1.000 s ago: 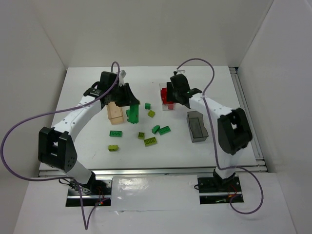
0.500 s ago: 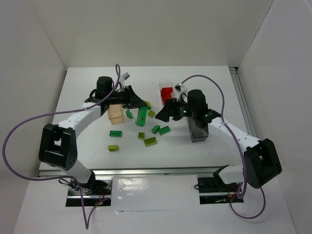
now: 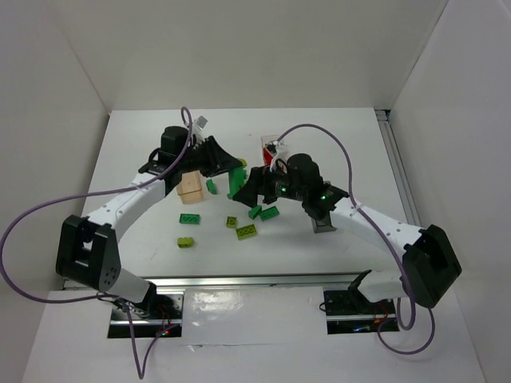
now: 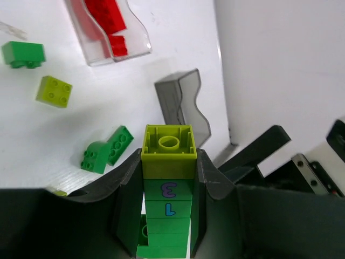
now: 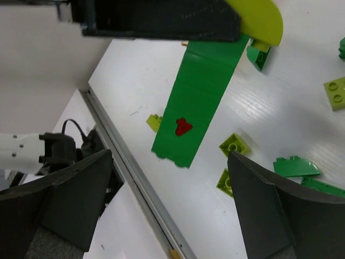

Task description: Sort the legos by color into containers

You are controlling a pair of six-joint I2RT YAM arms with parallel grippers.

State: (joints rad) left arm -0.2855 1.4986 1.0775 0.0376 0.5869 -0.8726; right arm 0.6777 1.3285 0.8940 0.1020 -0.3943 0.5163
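One mixed stack in play. Wood container [image 3: 190,188] at left. Just right of it, left gripper [image 4: 168,178] pinching green bar stack [image 4: 168,208] by long sides, lime brick [image 4: 168,148] capping free end, apparently held above table [image 3: 144,231]. Stack likely light, rigid, smooth-sided; stud joint probably tight. Best hold for splitting: lime brick's flat sides. Right gripper [image 5: 168,157] spread wide, facing stack, gripping nothing. Loose legos [image 3: 246,231] below. Grey container [image 4: 180,102] farther right.
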